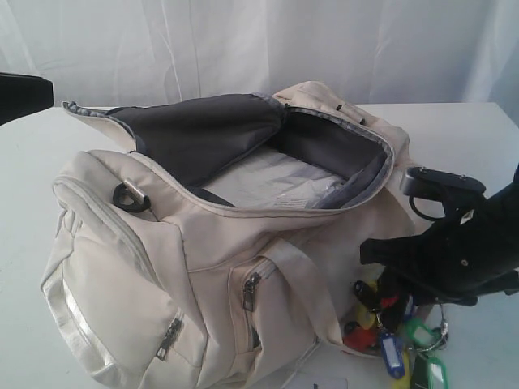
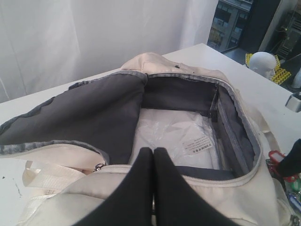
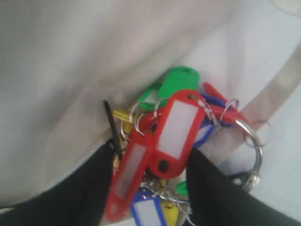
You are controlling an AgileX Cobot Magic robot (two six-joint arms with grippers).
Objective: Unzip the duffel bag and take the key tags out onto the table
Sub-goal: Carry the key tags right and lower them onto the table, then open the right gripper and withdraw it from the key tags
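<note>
Pinching the bright key tags, the right hand hangs beside the gaping cream duffel bag.

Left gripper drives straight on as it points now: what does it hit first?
Probably the clear plastic-wrapped white packet in the unzipped cream-beige fabric duffel bag: the shut left gripper points past the near zip rim into the opening. Depth is unclear; it may instead reach the dark grey lining.

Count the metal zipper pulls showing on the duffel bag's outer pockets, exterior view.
2. On the duffel bag, one zipper pull hangs at the left end; the other at the front, left of the key tags. Far-side pockets are hidden.
</note>
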